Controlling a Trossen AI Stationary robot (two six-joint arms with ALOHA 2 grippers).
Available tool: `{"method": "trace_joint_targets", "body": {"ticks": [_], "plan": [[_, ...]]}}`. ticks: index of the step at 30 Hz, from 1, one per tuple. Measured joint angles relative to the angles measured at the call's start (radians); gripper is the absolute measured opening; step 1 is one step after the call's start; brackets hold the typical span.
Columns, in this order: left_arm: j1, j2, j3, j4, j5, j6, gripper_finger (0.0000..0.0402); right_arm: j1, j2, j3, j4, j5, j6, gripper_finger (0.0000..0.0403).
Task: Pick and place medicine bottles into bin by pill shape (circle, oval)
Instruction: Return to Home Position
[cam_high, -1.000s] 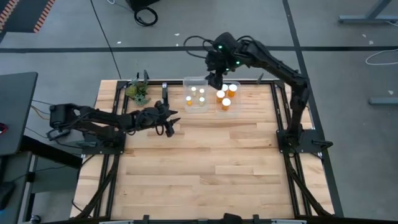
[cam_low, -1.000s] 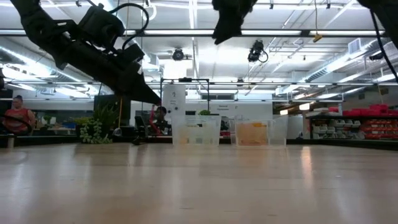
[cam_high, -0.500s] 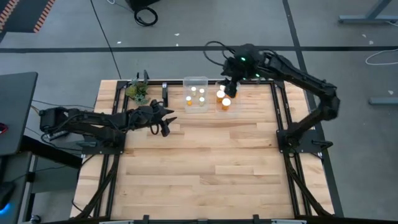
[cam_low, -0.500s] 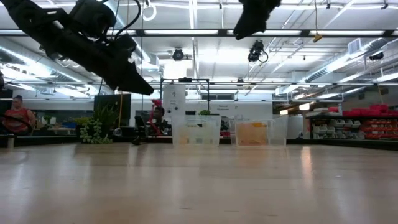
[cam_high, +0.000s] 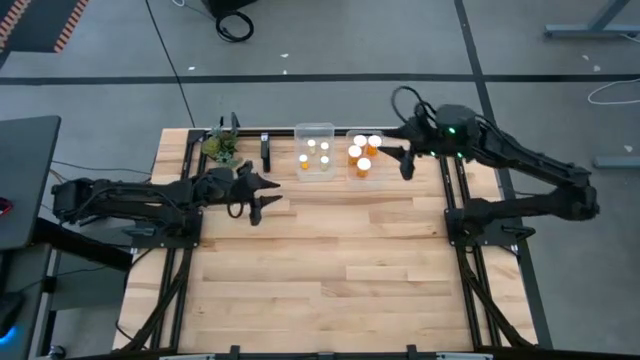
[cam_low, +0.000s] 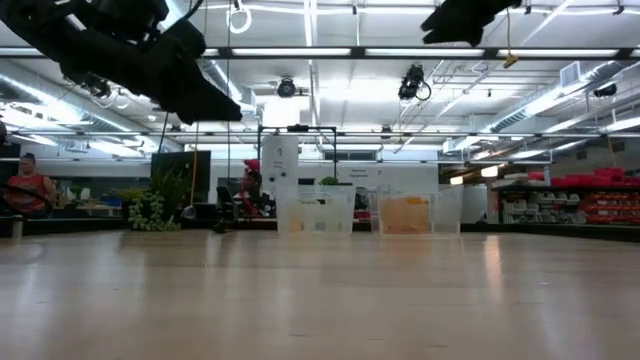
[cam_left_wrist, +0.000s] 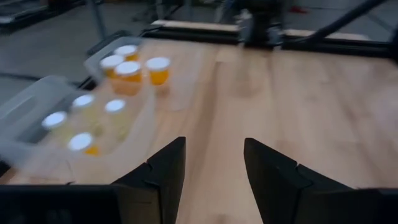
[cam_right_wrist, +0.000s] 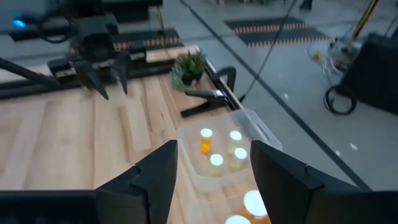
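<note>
Several small bottles with white caps stand upright in a clear bin (cam_high: 314, 150) at the table's far edge. Several wider amber bottles (cam_high: 362, 152) stand in a second clear bin (cam_high: 364, 170) just to its right. Both bins show in the low view (cam_low: 316, 212) (cam_low: 412, 213) and in the left wrist view (cam_left_wrist: 81, 118) (cam_left_wrist: 134, 65). My left gripper (cam_high: 262, 192) (cam_left_wrist: 214, 168) is open and empty, in the air left of the bins. My right gripper (cam_high: 405, 162) (cam_right_wrist: 214, 174) is open and empty, in the air just right of the bins.
A green plant sprig (cam_high: 221, 147) (cam_right_wrist: 189, 65) stands at the table's far left corner, with a dark clamp (cam_high: 266, 152) beside it. The wooden table top (cam_high: 340, 270) spreads out on the near side of the bins. People sit far off in the room (cam_low: 28, 185).
My right gripper has gone from above the bins toward the table's right edge and a little toward the near edge. My left gripper has drawn back a little toward the left edge and risen. The bottles and bins have stayed where they were.
</note>
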Motion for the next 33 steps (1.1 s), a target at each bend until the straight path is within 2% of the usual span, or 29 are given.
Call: {"method": "trace_joint_targets", "body": {"ticks": [4, 16, 33], "plan": [[0.0, -0.032, -0.004, 0.005, 0.061, 0.01, 0.0172, 0.033, -0.114, -0.118, 0.087, 0.0, 0.031, 0.0209], [-0.001, -0.079, -0.076, 0.053, 0.068, -0.037, 0.0172, 0.135, -0.322, -0.422, 0.326, 0.015, 0.09, 0.0209], [0.0, -0.489, -0.076, -0.229, 0.05, -0.034, 0.0171, 0.215, -0.519, -0.728, 0.598, 0.015, 0.116, 0.0209]]}}
